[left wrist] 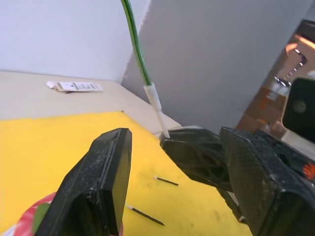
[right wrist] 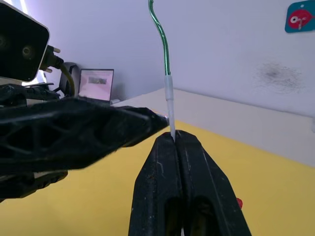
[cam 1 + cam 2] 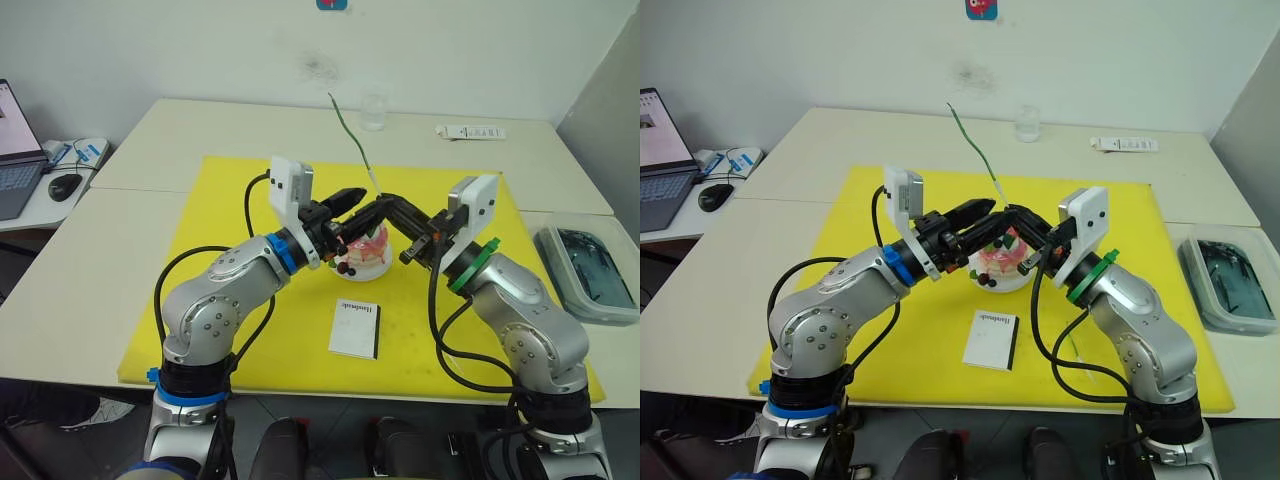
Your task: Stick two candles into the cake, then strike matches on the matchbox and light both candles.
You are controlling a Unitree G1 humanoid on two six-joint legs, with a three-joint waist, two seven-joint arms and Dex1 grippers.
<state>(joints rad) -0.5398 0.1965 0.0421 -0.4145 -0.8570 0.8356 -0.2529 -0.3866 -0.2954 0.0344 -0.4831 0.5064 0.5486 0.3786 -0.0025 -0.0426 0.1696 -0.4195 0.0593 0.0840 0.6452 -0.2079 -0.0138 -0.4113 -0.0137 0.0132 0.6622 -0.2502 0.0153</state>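
The pink cake (image 3: 367,254) on its white plate sits mid-mat, and the white matchbox (image 3: 355,328) lies flat in front of it. My right gripper (image 3: 383,203) hovers just above the cake, shut on the pale lower end of one long green candle (image 3: 350,135), which leans up and away. The wrist view has the same grip (image 2: 174,138) on that candle (image 2: 165,49). My left gripper (image 1: 172,137) is open, its two fingers (image 1: 101,177) straddling the right gripper's tips beside the candle's end. Two short dark matches (image 1: 165,181) lie on the mat beyond.
A yellow mat (image 3: 250,330) covers the table's middle. At the table's back stand a clear glass (image 3: 373,112) and a white strip (image 3: 470,131). A clear plastic box (image 3: 590,272) sits at the right. A laptop (image 3: 15,150) and mouse (image 3: 65,185) are far left.
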